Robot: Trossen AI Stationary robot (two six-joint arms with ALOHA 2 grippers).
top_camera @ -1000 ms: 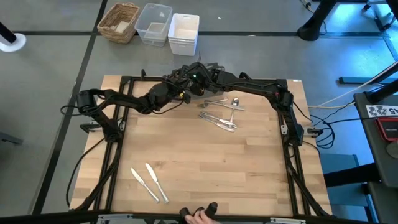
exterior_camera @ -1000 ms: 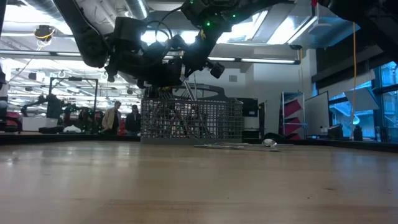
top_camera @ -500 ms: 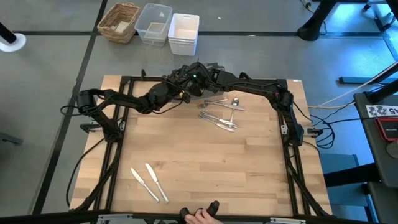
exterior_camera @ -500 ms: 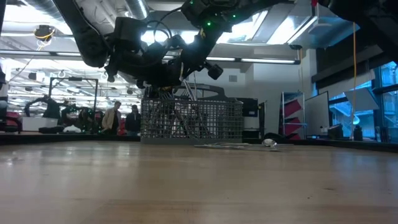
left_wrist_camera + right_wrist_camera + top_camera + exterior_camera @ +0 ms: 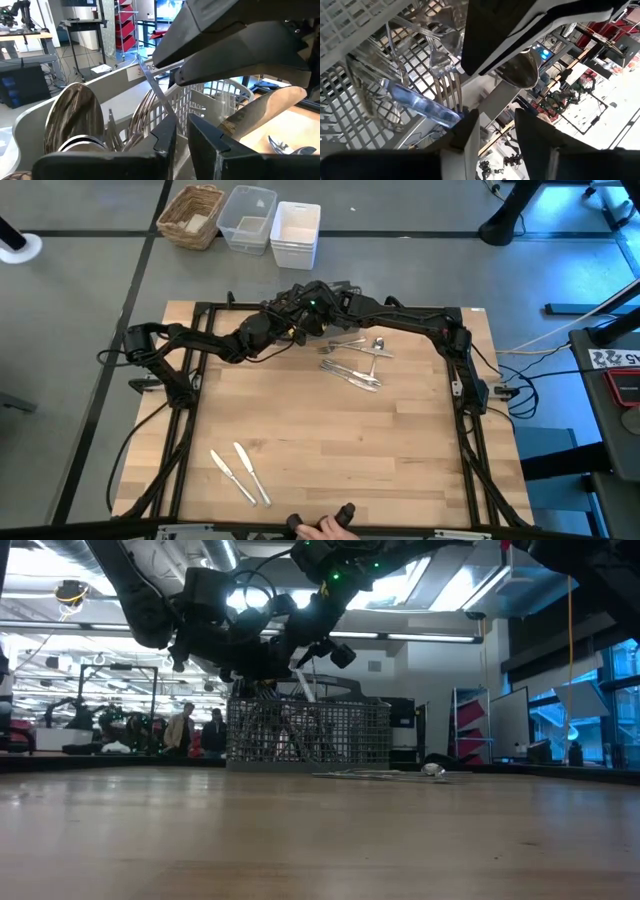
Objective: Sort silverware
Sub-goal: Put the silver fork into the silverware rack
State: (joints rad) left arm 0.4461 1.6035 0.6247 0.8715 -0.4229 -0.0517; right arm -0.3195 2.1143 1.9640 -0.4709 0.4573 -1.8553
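Observation:
A grey mesh caddy [image 5: 305, 735] stands at the table's far middle, with spoons and forks standing in it; the arms mostly hide it in the high view. My left gripper [image 5: 182, 135] is shut on the caddy. Just above the caddy my right gripper [image 5: 497, 125] is open. A thin handle [image 5: 157, 92] leans in the caddy below its fingers; I cannot tell if they touch it. Loose silverware [image 5: 352, 363] lies flat on the table right of the caddy. Two knives [image 5: 240, 473] lie near the front left. My left gripper pinches the caddy's upper rim [image 5: 181, 120] between its two fingers, coming almost level from the table's left. The caddy stands upright on the table.
Off the table's far edge sit a wicker basket [image 5: 190, 215], a clear tub [image 5: 248, 218] and a white tub [image 5: 295, 232]. A person's hand [image 5: 320, 528] shows at the near edge. The table's middle and near right are bare wood.
My right gripper has opened above the caddy and rolled a little at the wrist, staying in place.

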